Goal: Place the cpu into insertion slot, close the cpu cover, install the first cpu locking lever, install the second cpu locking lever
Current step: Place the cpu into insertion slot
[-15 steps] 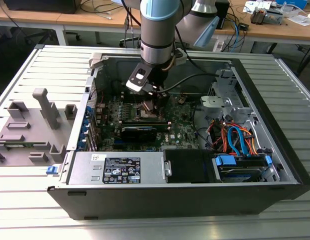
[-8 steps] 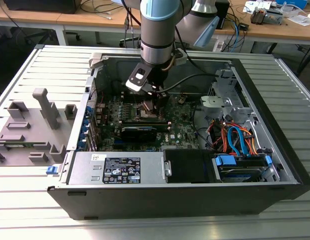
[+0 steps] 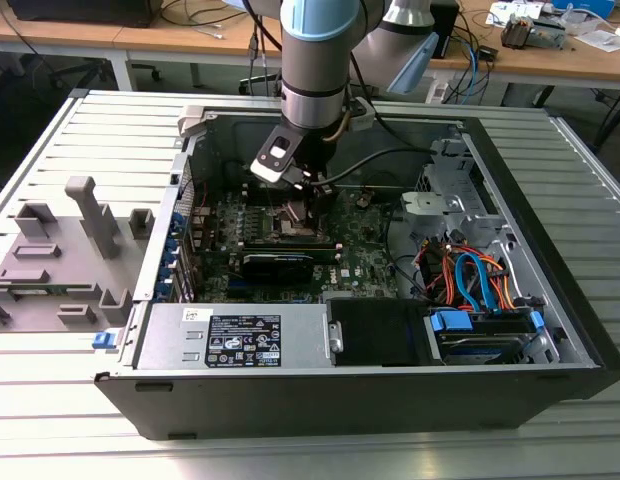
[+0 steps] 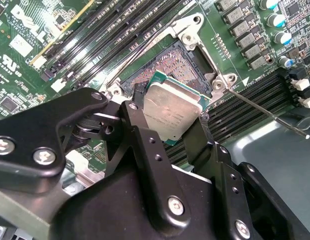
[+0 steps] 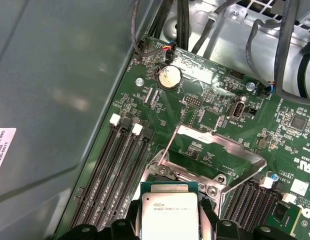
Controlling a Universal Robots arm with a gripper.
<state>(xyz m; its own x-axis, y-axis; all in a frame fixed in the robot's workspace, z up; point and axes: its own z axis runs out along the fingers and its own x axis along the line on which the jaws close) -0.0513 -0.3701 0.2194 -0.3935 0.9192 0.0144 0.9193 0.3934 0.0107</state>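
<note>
My gripper (image 4: pixel 171 127) is shut on the cpu (image 4: pixel 172 112), a flat square chip with a silver-grey top, held by its edges between two black fingers (image 4: pixel 140 132). The chip hangs tilted just above the insertion slot (image 4: pixel 167 65), whose dark pin field and silver rim lie open on the green board. In the first wrist view the cpu (image 5: pixel 169 212) sits in front of the cpu cover (image 5: pixel 217 150), a silver frame that stands raised open. A thin locking lever (image 4: pixel 260 107) sticks out beside the socket, unlatched. In the exterior view the gripper (image 3: pixel 308 205) is low inside the computer case.
Memory slots (image 5: pixel 117 165) flank the socket on both sides. A black expansion card (image 3: pixel 278 262) lies just in front of the gripper. Cables (image 3: pixel 470 280) and a drive bay fill the case on the exterior view's right. A grey fixture (image 3: pixel 60 250) stands outside the case.
</note>
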